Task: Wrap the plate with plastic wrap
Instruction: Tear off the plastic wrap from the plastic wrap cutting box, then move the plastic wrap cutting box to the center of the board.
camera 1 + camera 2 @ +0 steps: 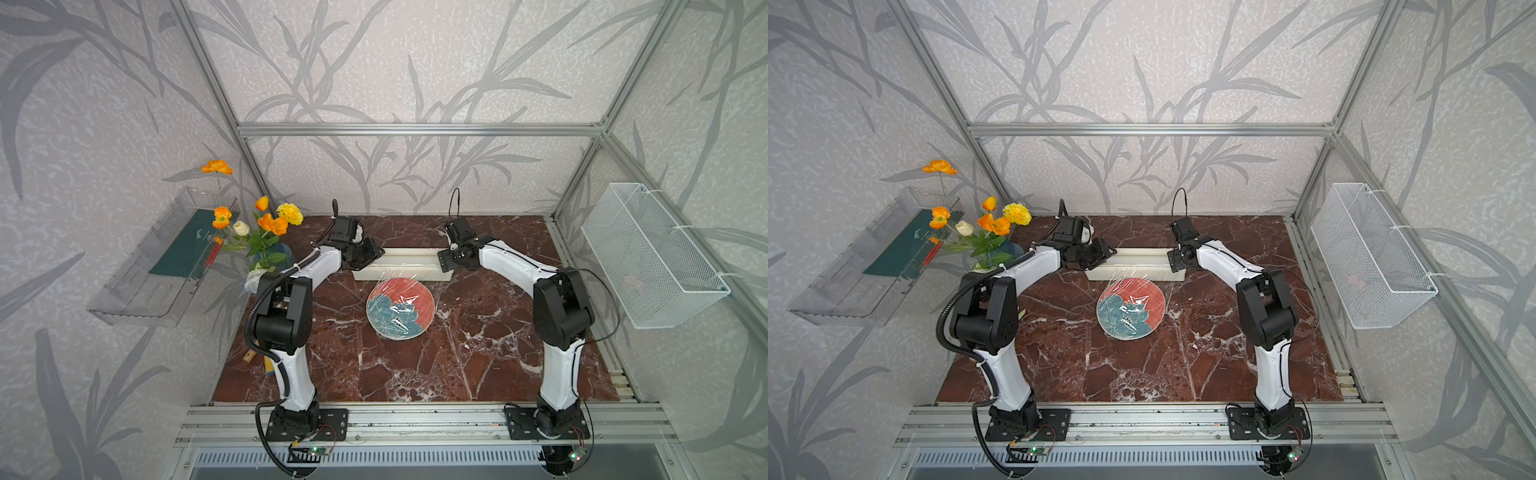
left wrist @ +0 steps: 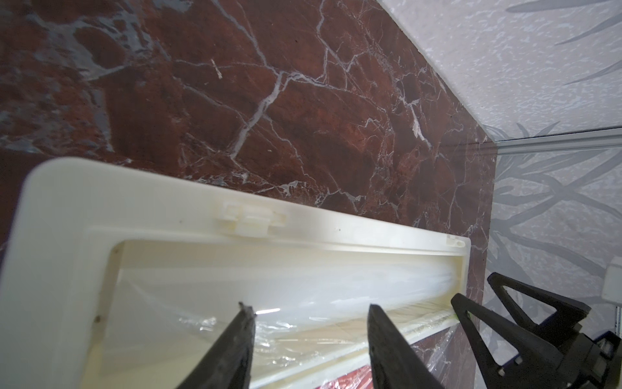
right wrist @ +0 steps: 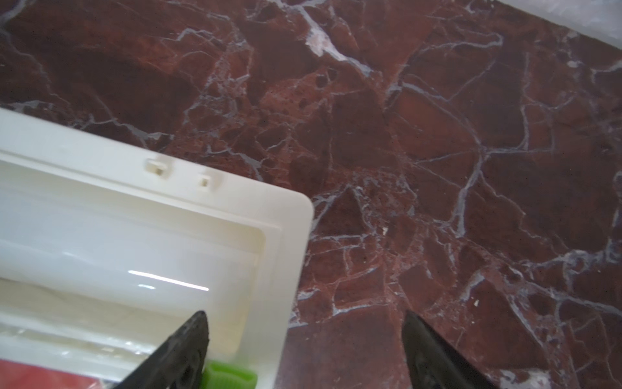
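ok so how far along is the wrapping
Done: plastic wrap is pulled out of the box and lies over the plate. In hand: nothing gripped; left fingers and right fingers stand open at the box's two ends, the right ones by the green slider. Still to do: the wrap looks uncut, and its edges aren't tucked round the plate.

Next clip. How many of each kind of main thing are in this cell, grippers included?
Grippers: 2 (left gripper, right gripper)
Plate: 1
Plastic wrap: 1
Dispenser box: 1
Flower vase: 1
Clear wall shelf: 1
Wire basket: 1
Total: 8
Not counted: small objects half hidden behind the left arm.
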Available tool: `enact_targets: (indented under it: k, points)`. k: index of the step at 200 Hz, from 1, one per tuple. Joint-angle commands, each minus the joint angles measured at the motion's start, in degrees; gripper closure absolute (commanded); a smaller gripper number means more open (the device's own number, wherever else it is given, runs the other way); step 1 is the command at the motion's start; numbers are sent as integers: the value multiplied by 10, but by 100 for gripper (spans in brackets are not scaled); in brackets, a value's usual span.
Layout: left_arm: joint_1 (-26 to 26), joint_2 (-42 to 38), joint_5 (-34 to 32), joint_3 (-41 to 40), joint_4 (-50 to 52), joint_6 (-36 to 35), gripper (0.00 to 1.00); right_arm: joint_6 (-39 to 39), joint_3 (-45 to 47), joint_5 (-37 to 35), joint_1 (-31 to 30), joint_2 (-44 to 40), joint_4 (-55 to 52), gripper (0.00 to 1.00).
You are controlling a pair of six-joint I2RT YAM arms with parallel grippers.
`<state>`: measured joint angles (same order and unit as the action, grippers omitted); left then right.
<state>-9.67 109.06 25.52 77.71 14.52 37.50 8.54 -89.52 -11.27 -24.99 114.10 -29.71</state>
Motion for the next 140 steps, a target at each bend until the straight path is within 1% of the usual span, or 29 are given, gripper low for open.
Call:
enact_targets:
  k: [1,30,50,63,79,94,113,128,140]
  points:
    - [20,25,-55,-26,49,-7,46,-4,19,-25,30,-21,-30,12]
    - [21,9,-47,-8,59,0,46,5,2,17,32,-34,-45,12]
    - [21,-18,-40,7,77,1,45,17,-2,48,32,-57,-49,12]
    - [21,-42,-35,6,85,-2,45,28,11,63,33,-80,-45,11]
    - [20,-73,-34,-10,93,-7,45,44,48,89,33,-117,-25,11]
    - [20,-99,-33,-40,86,-7,43,66,107,133,33,-156,22,11]
    - [20,-116,-28,-79,65,-1,43,105,204,228,34,-202,133,11]
    - [20,-114,-22,-103,47,6,43,141,265,284,34,-216,219,11]
    - [20,-108,-13,-113,33,12,43,166,297,310,34,-215,270,11]
